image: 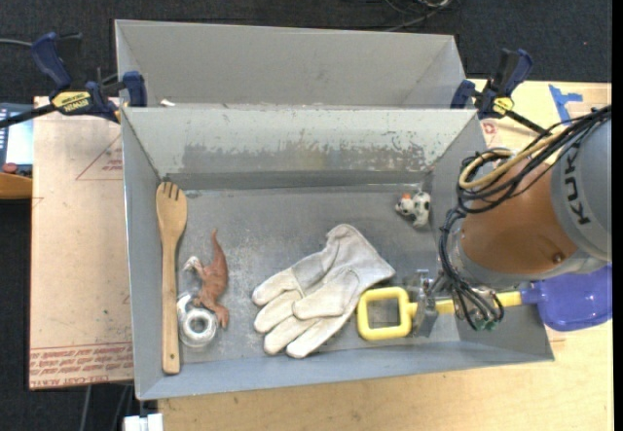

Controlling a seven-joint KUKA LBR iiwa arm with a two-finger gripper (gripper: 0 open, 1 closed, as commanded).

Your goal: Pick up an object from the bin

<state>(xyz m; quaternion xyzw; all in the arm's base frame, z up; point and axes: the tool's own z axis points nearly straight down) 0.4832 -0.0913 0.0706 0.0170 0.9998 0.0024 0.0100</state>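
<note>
My gripper (425, 305) is low at the bin's front right, under the arm's orange cover. It sits right against a yellow square ring (383, 313), at the spot where a yellow stem leaves the ring to the right. A white work glove (321, 291) lies just left of the ring, touching it, with its finger ends toward the front left. A small white and black toy (414, 206) lies behind the gripper near the back wall.
Along the left wall lies a wooden fork (171, 264). Beside it are a brown toy dinosaur (213, 278) and a silver ring (198, 326). The yellow stem runs right to a blue piece (574, 303) beyond the bin's right wall.
</note>
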